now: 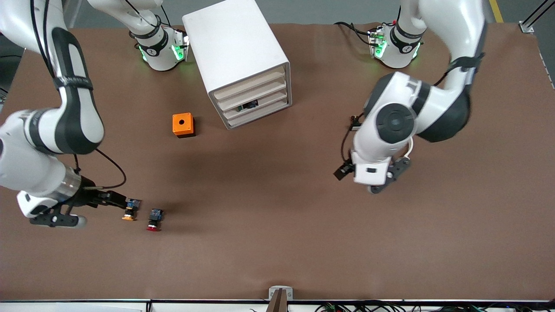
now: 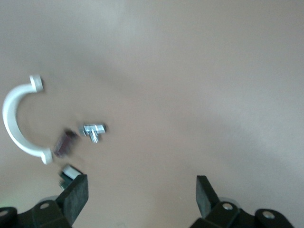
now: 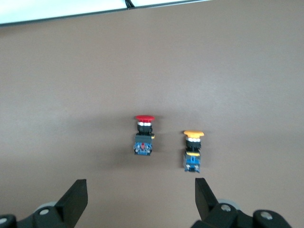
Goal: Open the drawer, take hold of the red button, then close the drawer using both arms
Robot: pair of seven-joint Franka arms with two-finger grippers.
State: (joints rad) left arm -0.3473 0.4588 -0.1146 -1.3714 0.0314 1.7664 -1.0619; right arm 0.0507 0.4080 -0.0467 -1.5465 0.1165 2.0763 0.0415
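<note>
The white cabinet (image 1: pixel 236 47) stands at the back middle of the table. Its four cream drawer fronts (image 1: pixel 253 100) all look pushed in, and a small dark part shows in a gap at the third front down. The red-capped button (image 1: pixel 154 219) lies on the table near the front, toward the right arm's end; it also shows in the right wrist view (image 3: pixel 144 135). My right gripper (image 1: pixel 119 202) is open and empty, high over the table beside the two buttons (image 3: pixel 140 199). My left gripper (image 1: pixel 376 187) is open and empty over the table toward the left arm's end (image 2: pixel 141 194).
An orange-yellow-capped button (image 1: pixel 130 209) lies beside the red one, closer to my right gripper (image 3: pixel 193 151). An orange cube with a round hole (image 1: pixel 183 125) sits beside the cabinet. A white C-shaped clip (image 2: pixel 19 123) and a small metal piece (image 2: pixel 93 130) lie under my left hand.
</note>
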